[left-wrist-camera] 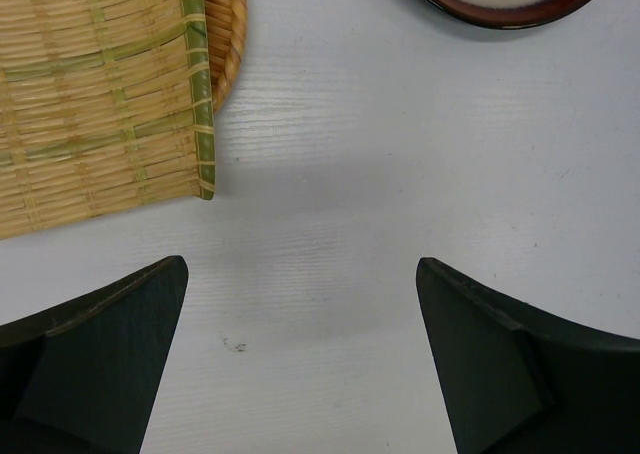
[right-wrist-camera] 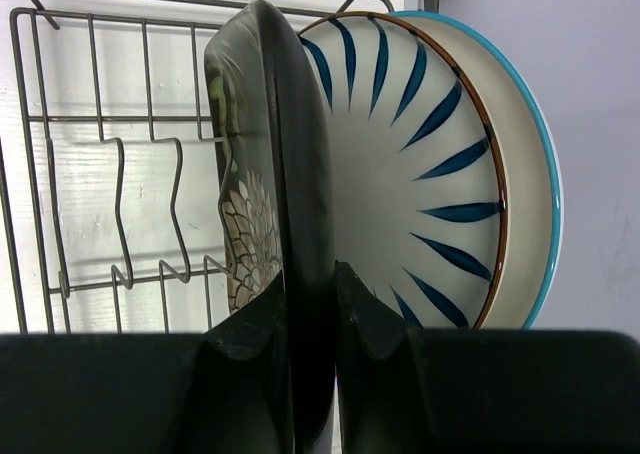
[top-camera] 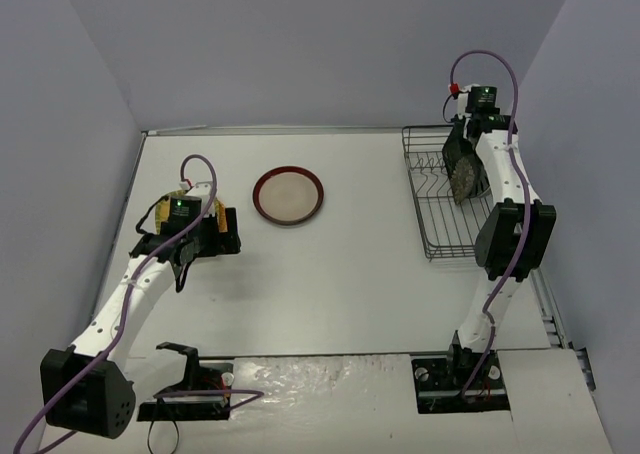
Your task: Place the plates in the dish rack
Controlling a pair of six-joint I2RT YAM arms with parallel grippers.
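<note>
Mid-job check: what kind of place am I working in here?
Probably a robot test bench, not a home kitchen: plain grey walls enclose a white table holding a dish rack and red-rimmed plate.

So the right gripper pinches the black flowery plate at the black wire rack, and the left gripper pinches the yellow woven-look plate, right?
No: the left gripper is open and empty, clear of the squarish yellow woven-look plate, as the left wrist view shows. The right gripper does pinch the squarish black flowery plate.
</note>
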